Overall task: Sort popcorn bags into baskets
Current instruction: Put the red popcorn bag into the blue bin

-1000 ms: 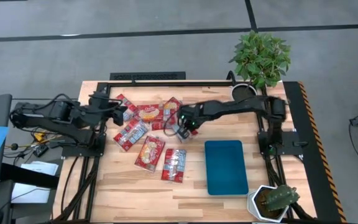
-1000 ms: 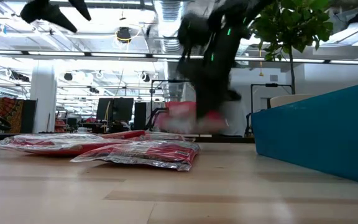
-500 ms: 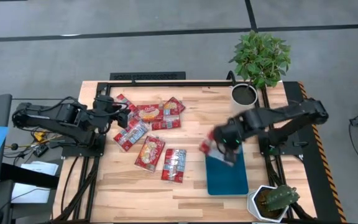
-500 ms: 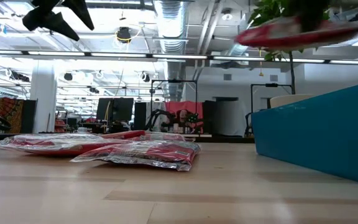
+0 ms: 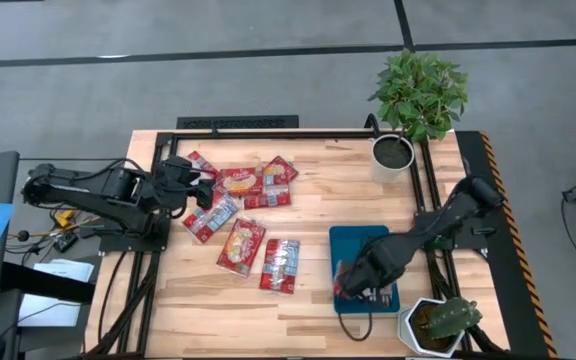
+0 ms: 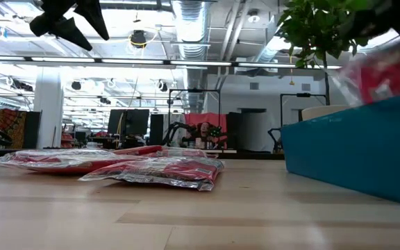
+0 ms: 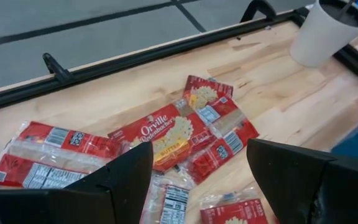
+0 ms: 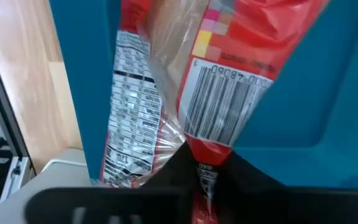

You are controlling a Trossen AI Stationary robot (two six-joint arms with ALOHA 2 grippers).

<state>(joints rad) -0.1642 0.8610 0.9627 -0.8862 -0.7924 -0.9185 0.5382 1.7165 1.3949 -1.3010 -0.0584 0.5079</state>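
Observation:
My right gripper [image 5: 354,282] is shut on a red popcorn bag [image 8: 229,74] over the near end of the blue tray [image 5: 364,245]. The bag also shows above the tray's wall [image 6: 353,153] in the low view [image 6: 380,73]. Several more red bags [image 5: 241,245] lie flat on the table's left-middle, some overlapping. My left gripper [image 5: 194,186] is open and empty above the far-left bags [image 7: 166,134], its fingers [image 7: 123,177] wide apart. My right gripper pinches the bag between its two fingers at one narrow end [image 8: 205,163], close to the barcode. The bag reaches away from the fingers over the tray's floor [image 8: 328,93], tilted. I cannot tell whether its far end touches the tray.
A white pot with a leafy plant [image 5: 393,152] stands at the far right. A wider white pot [image 5: 433,325] stands at the near right corner, close to the tray. Black rails [image 5: 238,122] run along the table's far edge and sides.
My right gripper has carried the bag from the pile at the table's middle toward the right and near edges. It lifted the bag high, then brought it down over the tray's near end. My left gripper has shifted a little toward the right, over the pile.

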